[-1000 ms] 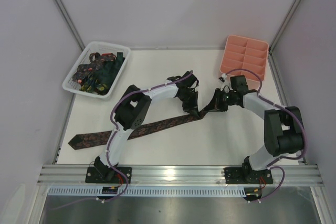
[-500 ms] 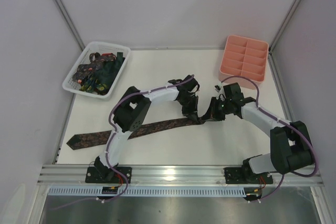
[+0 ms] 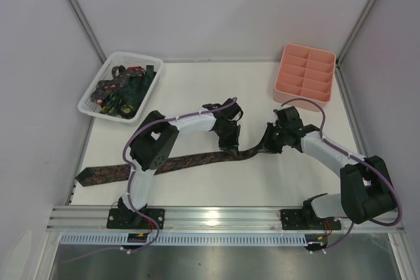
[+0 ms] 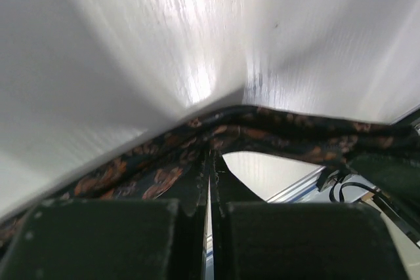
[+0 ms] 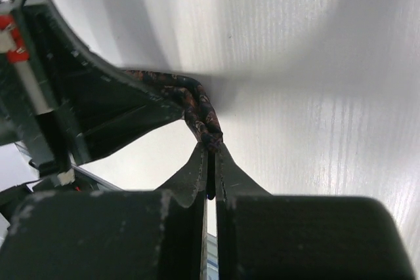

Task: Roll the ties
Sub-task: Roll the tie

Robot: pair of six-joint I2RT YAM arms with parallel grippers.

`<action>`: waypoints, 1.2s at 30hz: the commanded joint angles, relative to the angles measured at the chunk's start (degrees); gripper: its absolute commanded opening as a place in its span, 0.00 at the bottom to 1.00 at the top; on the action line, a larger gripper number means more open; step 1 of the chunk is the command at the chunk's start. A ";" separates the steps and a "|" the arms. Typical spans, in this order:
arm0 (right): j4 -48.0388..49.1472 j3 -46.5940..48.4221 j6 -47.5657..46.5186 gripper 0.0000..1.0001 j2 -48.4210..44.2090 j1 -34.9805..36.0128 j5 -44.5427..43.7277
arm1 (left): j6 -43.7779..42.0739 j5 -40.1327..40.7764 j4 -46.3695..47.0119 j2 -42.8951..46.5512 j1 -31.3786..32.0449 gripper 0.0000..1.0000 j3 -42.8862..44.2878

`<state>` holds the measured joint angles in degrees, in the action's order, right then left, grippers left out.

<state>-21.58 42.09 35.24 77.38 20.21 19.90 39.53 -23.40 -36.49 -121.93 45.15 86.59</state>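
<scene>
A brown patterned tie (image 3: pixel 187 159) lies stretched across the table, its wide pointed end at the left edge and its narrow end near the middle. My left gripper (image 3: pixel 232 148) is shut on the tie close to that narrow end; in the left wrist view the fabric (image 4: pixel 275 132) runs across just past the shut jaws (image 4: pixel 211 157). My right gripper (image 3: pixel 267 144) is shut on the narrow end itself, and the bunched tie tip (image 5: pixel 200 113) sits pinched in its jaws (image 5: pixel 211 143). The two grippers are close together. More dark ties (image 3: pixel 125 90) lie heaped in the basket.
A white lattice basket (image 3: pixel 91 108) stands at the back left. A pink compartment tray (image 3: pixel 324 55) stands at the back right. The left gripper's body (image 5: pixel 59 96) fills the left of the right wrist view. White walls close in the table on three sides.
Both grippers have moved toward the near edge, the left one also to the left, while holding the tie. The tie has slid left, its wide end now at the table's left edge.
</scene>
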 commanded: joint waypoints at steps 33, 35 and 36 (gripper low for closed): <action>-3.81 11.17 5.01 0.00 7.25 12.92 -10.85 | -3.93 8.90 1.07 15.76 -4.54 0.00 -18.38; -3.47 12.14 5.18 0.00 8.22 14.07 -10.67 | -3.67 8.63 1.77 15.67 -4.80 0.01 -19.26; -3.38 13.19 5.45 0.00 9.35 14.33 -10.24 | -3.49 8.81 1.86 15.67 -4.89 0.00 -19.52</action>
<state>-25.04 51.55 39.46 84.93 33.30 10.37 36.93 -15.27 -36.25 -107.81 40.73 68.03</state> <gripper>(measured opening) 0.031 0.006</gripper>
